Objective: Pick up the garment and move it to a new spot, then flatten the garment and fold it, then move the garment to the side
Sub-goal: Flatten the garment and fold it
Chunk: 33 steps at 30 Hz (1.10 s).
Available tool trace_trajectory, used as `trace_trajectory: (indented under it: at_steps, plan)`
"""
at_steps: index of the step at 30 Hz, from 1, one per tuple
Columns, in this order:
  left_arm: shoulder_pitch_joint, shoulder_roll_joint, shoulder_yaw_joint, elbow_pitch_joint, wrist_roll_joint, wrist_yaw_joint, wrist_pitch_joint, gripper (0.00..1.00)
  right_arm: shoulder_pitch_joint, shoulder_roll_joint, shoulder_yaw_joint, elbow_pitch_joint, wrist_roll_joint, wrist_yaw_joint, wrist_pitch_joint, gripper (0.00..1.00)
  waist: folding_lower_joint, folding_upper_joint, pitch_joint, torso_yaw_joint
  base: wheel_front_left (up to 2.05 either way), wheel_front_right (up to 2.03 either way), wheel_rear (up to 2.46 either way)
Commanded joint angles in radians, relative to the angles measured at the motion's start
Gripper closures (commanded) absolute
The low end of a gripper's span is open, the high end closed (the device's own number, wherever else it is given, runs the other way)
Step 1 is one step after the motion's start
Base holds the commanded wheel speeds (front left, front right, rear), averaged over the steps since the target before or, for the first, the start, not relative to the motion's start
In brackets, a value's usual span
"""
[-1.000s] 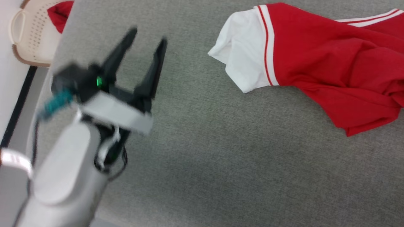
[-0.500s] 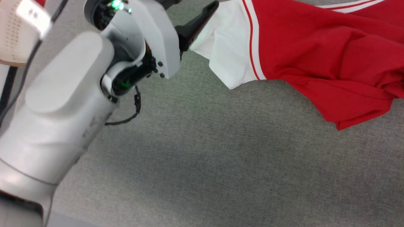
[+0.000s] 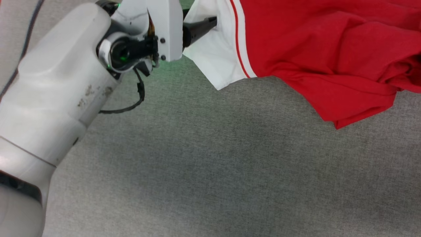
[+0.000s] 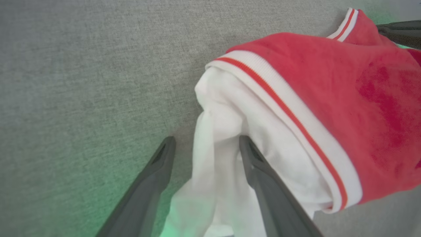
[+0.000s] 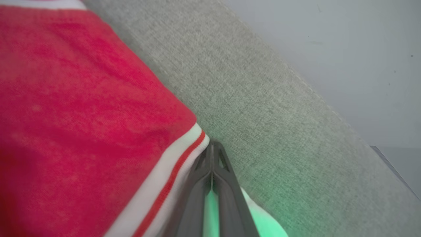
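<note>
Straddles sleeve (image 4: 223,125) of garment (image 4: 329,98) with left end effector (image 4: 206,140), fingers apart, after hovering over tabletop (image 4: 82,65); right end effector (image 5: 212,148) clamped on trim (image 5: 171,177); second grasp likely next

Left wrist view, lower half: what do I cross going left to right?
Grey padded surface → one finger of the left gripper → white sleeve fold of the garment → the other finger → red-and-white striped trim → red body.

left arm (image 3: 56,85): pale, reaches from near left to far | left claw (image 3: 204,25): one dark finger seen, touching white sleeve (image 3: 213,62) | garment (image 3: 315,49): red, rumpled, far right, lies on counter | counter (image 3: 213,171): grey woven cover
</note>
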Motion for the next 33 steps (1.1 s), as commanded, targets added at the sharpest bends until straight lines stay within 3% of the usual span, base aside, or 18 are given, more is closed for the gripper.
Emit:
trace_trajectory:
  at_steps: [1, 2, 3, 4, 5, 11, 18, 25, 29, 33]
  plan:
    - [-0.007, -0.005, -0.003, 0.002, -0.011, 0.001, 0.008, 0.0, 0.097, 0.018, 0.077, 0.046, -0.006, -0.009, 0.024, 1.0, 0.0, 0.0, 0.011, -0.01, 0.0, 0.0, 0.0]
    - [-0.011, -0.006, -0.01, 0.002, -0.02, 0.001, 0.012, 0.0, 0.093, 0.019, 0.082, 0.047, -0.005, -0.009, 0.024, 1.0, 0.0, 0.0, 0.013, -0.011, 0.0, 0.0, 0.0]
    - [-0.015, -0.005, -0.014, 0.003, -0.028, 0.001, 0.01, 0.27, 0.09, 0.021, 0.086, 0.047, -0.006, -0.009, 0.023, 1.0, 0.0, 0.0, 0.014, -0.012, 0.0, 0.0, 0.0]
    - [-0.015, -0.007, -0.018, 0.001, -0.043, 0.001, 0.01, 0.69, 0.087, 0.025, 0.091, 0.048, -0.004, -0.009, 0.021, 1.0, 0.0, 0.0, 0.012, -0.014, 0.0, 0.0, 0.0]
    - [-0.015, -0.007, -0.021, -0.003, -0.052, 0.001, 0.008, 1.0, 0.086, 0.029, 0.093, 0.049, 0.0, -0.009, 0.018, 1.0, 0.0, 0.0, 0.009, -0.016, 0.0, 0.0, 0.0]
    - [0.0, 0.019, -0.021, -0.01, -0.069, 0.001, -0.079, 1.0, 0.091, 0.047, 0.081, 0.057, 0.049, -0.006, -0.07, 1.0, 0.0, 0.0, -0.04, -0.022, 0.0, 0.0, 0.0]
    - [-0.001, 0.046, -0.022, 0.066, -0.034, 0.001, -0.276, 1.0, 0.041, 0.053, 0.001, 0.139, 0.106, -0.005, -0.247, 1.0, 0.0, 0.0, -0.152, -0.043, 0.0, 0.0, 0.0]
    - [-0.057, 0.054, 0.014, 0.128, -0.03, 0.001, -0.464, 1.0, -0.032, 0.099, -0.092, 0.299, 0.096, -0.006, -0.399, 1.0, 0.0, 0.0, -0.195, -0.069, 0.0, 0.0, 0.0]
    - [-0.122, 0.058, 0.041, 0.219, 0.002, 0.002, -0.591, 1.0, -0.103, 0.158, -0.158, 0.413, 0.073, -0.006, -0.503, 1.0, 0.0, 0.0, -0.177, -0.086, 0.0, 0.0, 0.0]
    - [-0.222, 0.025, 0.094, 0.324, 0.009, 0.002, -0.723, 1.0, -0.215, 0.232, -0.244, 0.571, 0.049, -0.007, -0.63, 1.0, 0.0, 0.0, -0.155, -0.108, 0.0, 0.0, 0.0]
